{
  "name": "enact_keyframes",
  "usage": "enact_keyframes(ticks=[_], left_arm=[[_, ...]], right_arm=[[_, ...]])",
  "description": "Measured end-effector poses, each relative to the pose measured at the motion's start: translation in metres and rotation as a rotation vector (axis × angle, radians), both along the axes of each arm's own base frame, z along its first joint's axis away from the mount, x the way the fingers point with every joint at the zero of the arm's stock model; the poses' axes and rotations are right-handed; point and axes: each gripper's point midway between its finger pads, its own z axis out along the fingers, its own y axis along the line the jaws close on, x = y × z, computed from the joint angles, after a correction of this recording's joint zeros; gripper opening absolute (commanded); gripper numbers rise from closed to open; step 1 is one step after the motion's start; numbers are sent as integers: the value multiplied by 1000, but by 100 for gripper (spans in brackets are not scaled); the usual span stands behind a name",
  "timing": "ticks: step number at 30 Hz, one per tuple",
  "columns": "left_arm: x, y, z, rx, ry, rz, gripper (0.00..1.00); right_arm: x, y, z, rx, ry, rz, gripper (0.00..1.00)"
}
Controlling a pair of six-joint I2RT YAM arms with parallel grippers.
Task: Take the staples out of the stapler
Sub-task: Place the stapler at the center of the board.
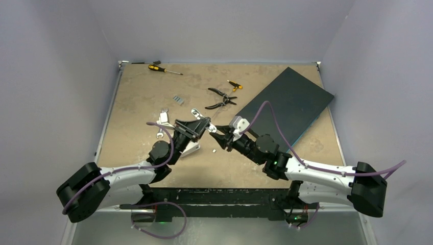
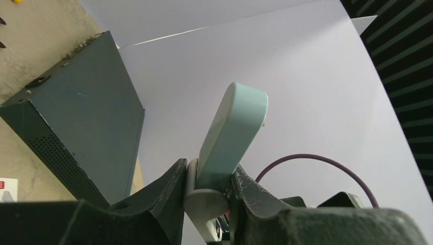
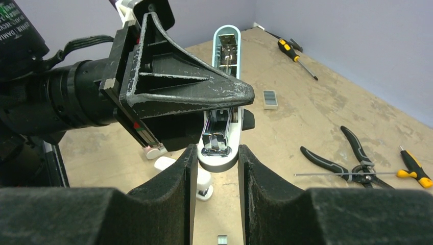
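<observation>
The stapler (image 3: 218, 153) is held off the table between both arms, with its mint-green lid (image 3: 226, 46) swung open and the metal magazine bare. My left gripper (image 2: 209, 167) is shut on its rear, and the lid (image 2: 232, 127) rises between the fingers. My right gripper (image 3: 217, 148) meets it head-on, fingertips pressed to either side of the white front end. A ribbed grey strip of staples (image 3: 269, 99) lies on the table beyond, also seen from above (image 1: 178, 99). A tiny staple piece (image 3: 222, 239) lies below my right gripper (image 1: 218, 133).
A dark flat box (image 1: 288, 104) lies at the back right. Pliers (image 1: 220, 99), a small screwdriver (image 1: 235, 84) and a longer one (image 1: 164, 69) lie toward the back. Wrenches (image 1: 162, 118) sit left of my left gripper (image 1: 203, 125). A white object (image 3: 204, 178) lies under the stapler.
</observation>
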Motion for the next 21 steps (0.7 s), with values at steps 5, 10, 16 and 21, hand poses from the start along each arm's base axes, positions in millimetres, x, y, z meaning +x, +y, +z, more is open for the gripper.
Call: enact_keyframes(ticks=[5,10,16,21], left_arm=[[3,-4,3,87,-20,15,0],[6,-5,2,176,-44,33,0],[7,-10,-10,274,-55,26,0],[7,-13,-16,321,-62,12,0]], right_arm=[[3,-2,-1,0,9,-23,57],[8,0,-4,-17,23,-42,59],[15,8,-6,-55,50,-56,43],[17,7,-14,-82,71,-73,48]])
